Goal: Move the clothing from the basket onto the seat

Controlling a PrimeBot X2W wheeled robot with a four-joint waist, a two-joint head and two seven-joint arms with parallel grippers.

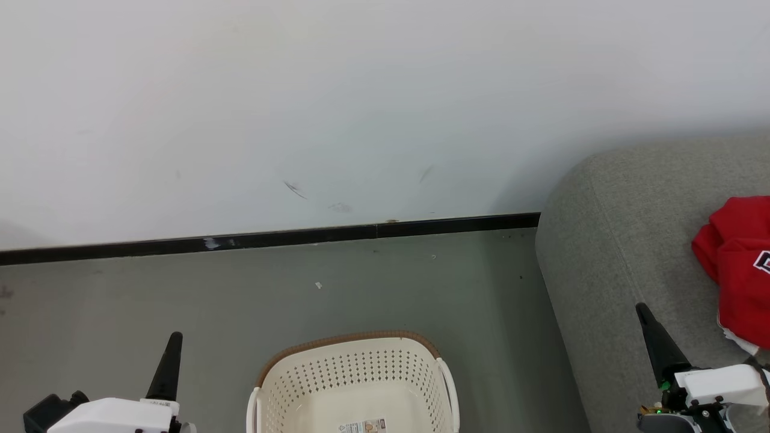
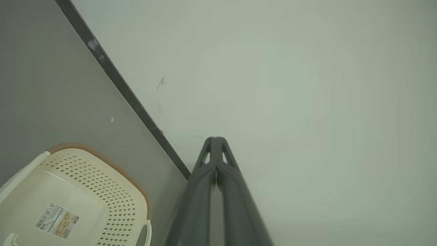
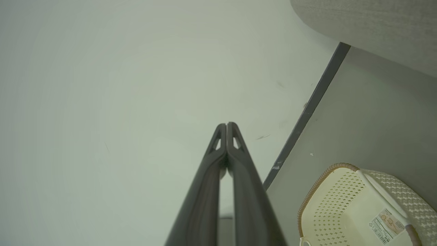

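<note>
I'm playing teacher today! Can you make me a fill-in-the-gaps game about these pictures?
1. The clothing on the grey seat is ____.
2. The basket has a ____ rim.
3. The left tool and right tool are both ____.
Missing words: red, brown, shut.

White wall (image 1: 361,90), dark scuffs (image 1: 295,189); black baseboard (image 1: 271,239); grey floor (image 1: 240,300), small white scrap (image 1: 318,285).
</note>
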